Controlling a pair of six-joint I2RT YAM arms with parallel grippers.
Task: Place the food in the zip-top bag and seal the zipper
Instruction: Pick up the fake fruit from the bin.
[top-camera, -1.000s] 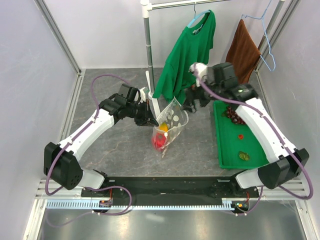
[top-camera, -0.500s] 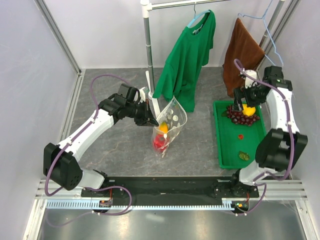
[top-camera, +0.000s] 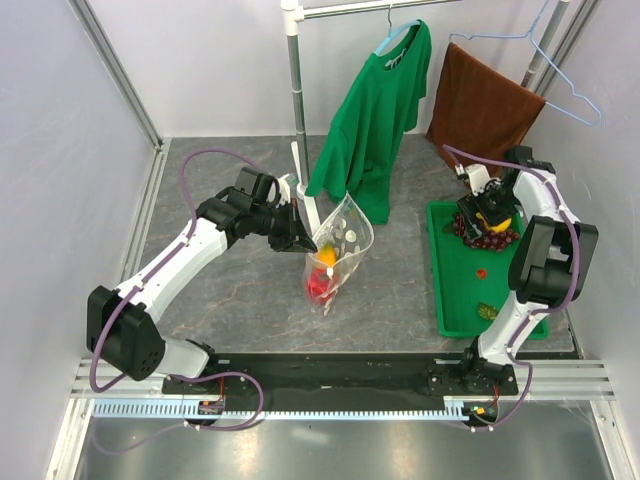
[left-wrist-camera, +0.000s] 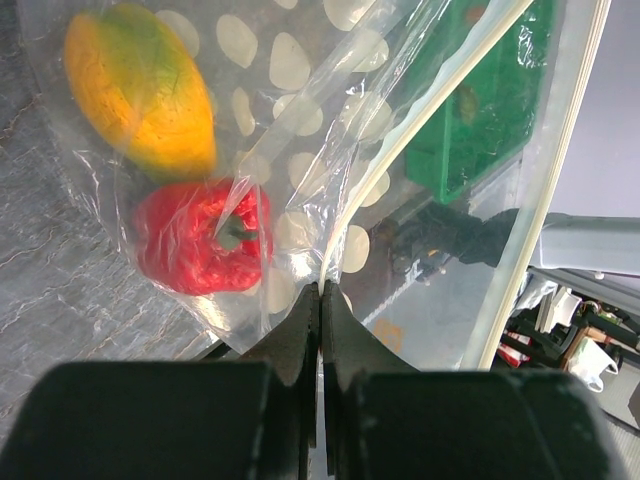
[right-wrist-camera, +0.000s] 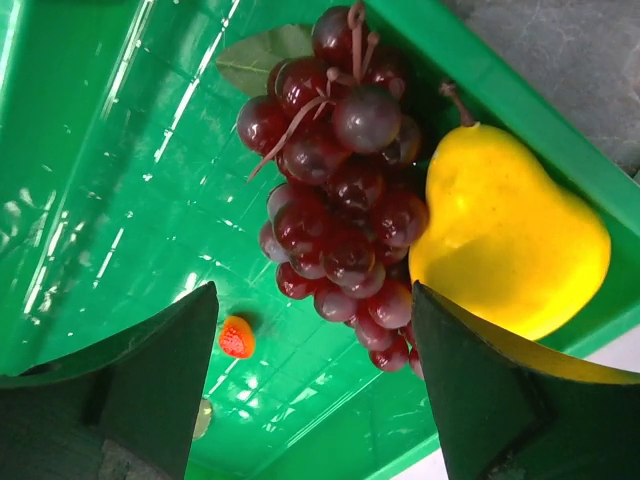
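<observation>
Since a second ago we have swung our right end effector (right-wrist-camera: 312, 300), spread wide and empty, over the grapes (right-wrist-camera: 340, 200) on the tray (right-wrist-camera: 90, 150), while our left end effector (left-wrist-camera: 321, 295) pinches the bag (left-wrist-camera: 300, 130) by its lip to keep the mouth up.

White arm links (top-camera: 185, 255), black joints (top-camera: 125, 340), purple cables (top-camera: 211, 151), dark wedge-shaped fingers (right-wrist-camera: 150, 380)
</observation>
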